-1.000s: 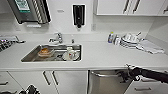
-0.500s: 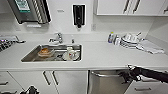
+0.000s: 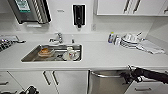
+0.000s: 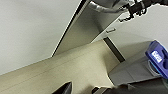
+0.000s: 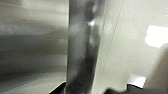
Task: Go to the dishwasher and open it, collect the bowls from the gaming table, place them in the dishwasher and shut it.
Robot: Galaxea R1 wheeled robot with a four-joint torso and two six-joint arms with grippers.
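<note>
The dishwasher (image 3: 106, 82) is sitting under the white counter (image 3: 112, 56), right of the sink (image 3: 53, 53). The right gripper (image 3: 126, 76) is reaching to its bar handle (image 3: 106, 74); I cannot tell how its jaws are standing. Plates (image 3: 130, 40) are lying stacked behind.

kitchen | sink (image 3: 30, 57) with dishes | white counter (image 3: 105, 56) | dishwasher (image 3: 105, 83)
</note>
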